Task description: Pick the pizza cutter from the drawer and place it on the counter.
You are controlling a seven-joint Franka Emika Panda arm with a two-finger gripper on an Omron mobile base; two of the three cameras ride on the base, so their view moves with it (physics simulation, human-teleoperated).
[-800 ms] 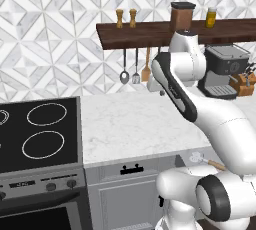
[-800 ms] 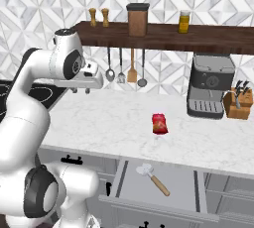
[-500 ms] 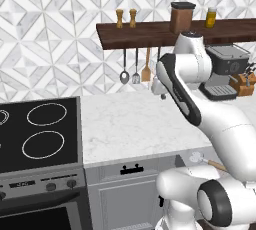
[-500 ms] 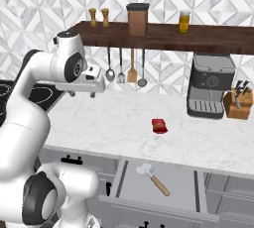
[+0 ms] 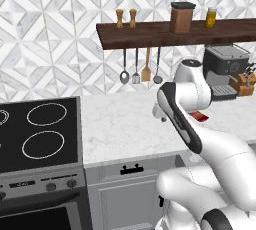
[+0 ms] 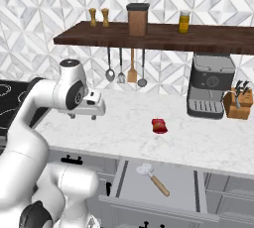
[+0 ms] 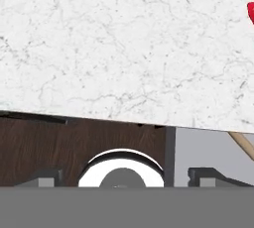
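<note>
The pizza cutter (image 6: 153, 178) lies in the open drawer (image 6: 184, 185), silver wheel to the left, wooden handle pointing right and toward the front. In the hand view its handle tip (image 7: 243, 145) peeks in at the lower right over the drawer's pale grey floor (image 7: 198, 147). My gripper (image 6: 83, 117) hovers low over the left part of the white marble counter (image 6: 198, 142), left of the drawer and well apart from the cutter. In the hand view the gripper (image 7: 128, 175) is open, its fingertips (image 7: 47, 175) set wide with nothing between them.
A flat red packet (image 6: 159, 125) lies mid-counter behind the drawer. A coffee machine (image 6: 209, 85) and knife block (image 6: 238, 104) stand at the back right. Utensils (image 6: 131, 71) hang under the dark shelf (image 6: 158, 36). The stove (image 5: 37, 131) is on the left, beside a narrower drawer front (image 5: 131, 170).
The hand has come down toward the counter and shifted a little to the right. The pizza cutter, drawer and red packet have stayed put.
</note>
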